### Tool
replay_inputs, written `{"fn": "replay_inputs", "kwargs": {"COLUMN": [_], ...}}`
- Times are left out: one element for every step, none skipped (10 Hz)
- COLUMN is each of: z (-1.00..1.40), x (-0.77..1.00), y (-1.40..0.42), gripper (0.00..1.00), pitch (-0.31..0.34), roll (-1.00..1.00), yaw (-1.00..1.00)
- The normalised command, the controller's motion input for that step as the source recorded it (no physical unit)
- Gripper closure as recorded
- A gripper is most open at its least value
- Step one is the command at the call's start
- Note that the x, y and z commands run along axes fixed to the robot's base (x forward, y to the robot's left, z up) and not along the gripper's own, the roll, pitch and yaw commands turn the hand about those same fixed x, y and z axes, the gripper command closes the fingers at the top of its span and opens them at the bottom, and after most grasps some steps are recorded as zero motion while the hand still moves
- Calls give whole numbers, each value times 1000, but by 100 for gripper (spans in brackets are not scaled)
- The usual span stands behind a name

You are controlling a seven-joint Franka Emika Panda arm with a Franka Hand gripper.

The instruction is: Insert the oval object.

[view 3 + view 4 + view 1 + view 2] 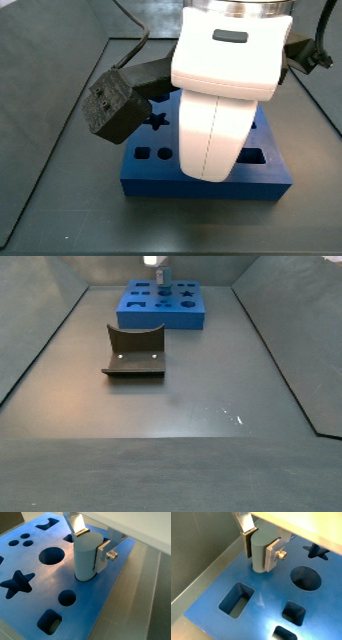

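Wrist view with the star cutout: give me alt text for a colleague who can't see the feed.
The gripper holds a pale grey oval piece upright, its lower end at the surface of the blue block. Around it are cutouts: a star, a large round hole and smaller holes.

The two-finger parallel-jaw gripper (89, 542) points straight down, its flat silver finger plates with dark pads closed against opposite sides of a pale grey oval peg (87, 558) that stands upright between them. In both wrist views one finger (249, 534) lies against the peg's far side and the other finger (272, 551), carrying a small bolt, presses the near side. The peg's lower end meets the blue block (30, 564). In a side view the white wrist housing (230, 85) fills the centre of the frame, hiding the fingers. In a side view the gripper (156, 264) shows only as a small shape at the far end of the scene.
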Motion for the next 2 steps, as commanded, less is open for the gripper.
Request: {"fn": "replay_inputs", "kwargs": {"z": [0,0], "x": [0,0], "y": [0,0], "gripper": [100,100], "pitch": [0,0], "roll": [-14,0], "yaw": [0,0]}}
